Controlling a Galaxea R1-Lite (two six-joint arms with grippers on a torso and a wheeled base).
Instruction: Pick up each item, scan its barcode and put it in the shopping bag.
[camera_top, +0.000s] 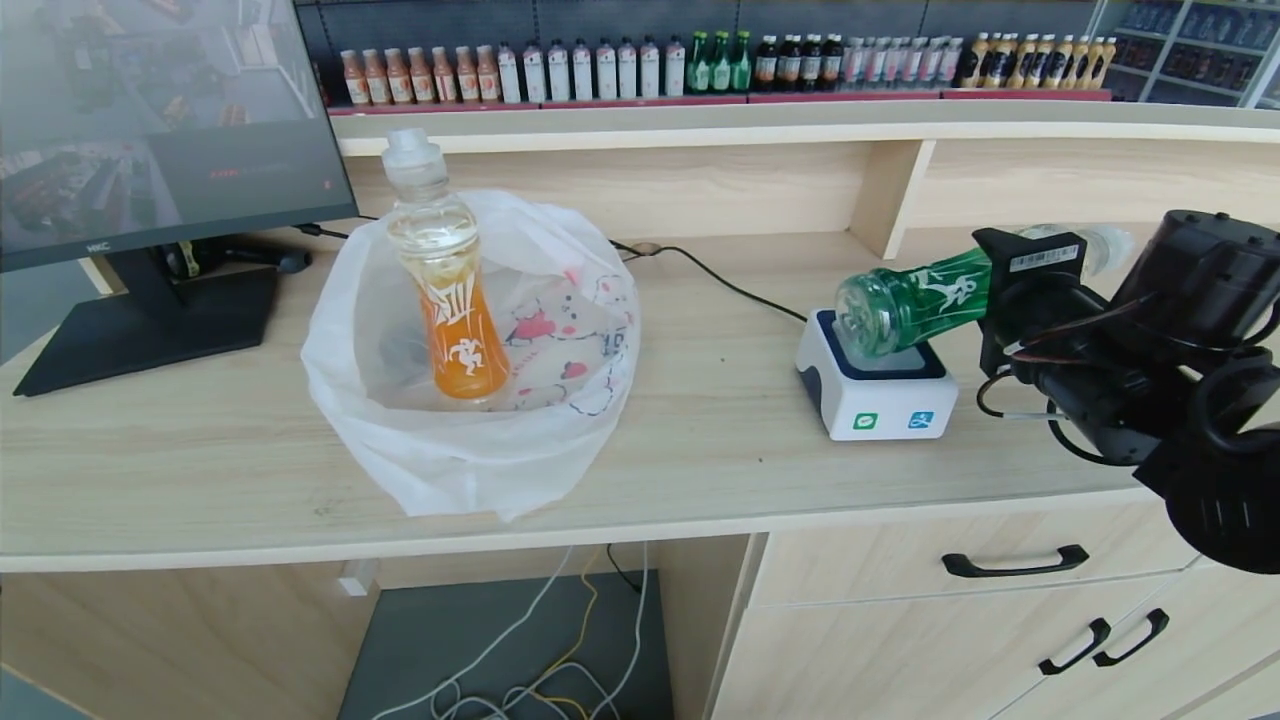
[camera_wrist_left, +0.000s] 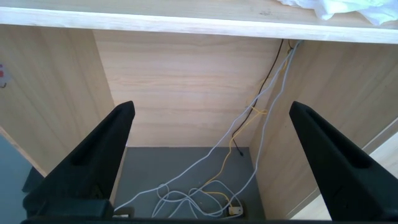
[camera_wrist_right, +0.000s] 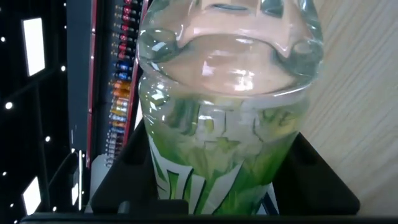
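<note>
Green bottle (camera_top: 915, 300) lies sideways, pinched at its waist in my right gripper (camera_top: 1020, 290), base over the scanner (camera_top: 880, 400) right of centre on the desk. It looks full, so heavy, and the stiff, slick plastic could slip, so I'd keep hold at the waist. The orange bottle (camera_top: 450, 300) stands in the shopping bag (camera_top: 470, 460), left of centre. My left gripper (camera_wrist_left: 211, 162) hangs spread below the front edge.

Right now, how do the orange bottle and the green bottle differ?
The orange bottle stands upright in the shopping bag; the green bottle lies tilted, base over the scanner. The orange bottle is free; the green bottle is clamped in the right gripper. Both share one shape.
</note>
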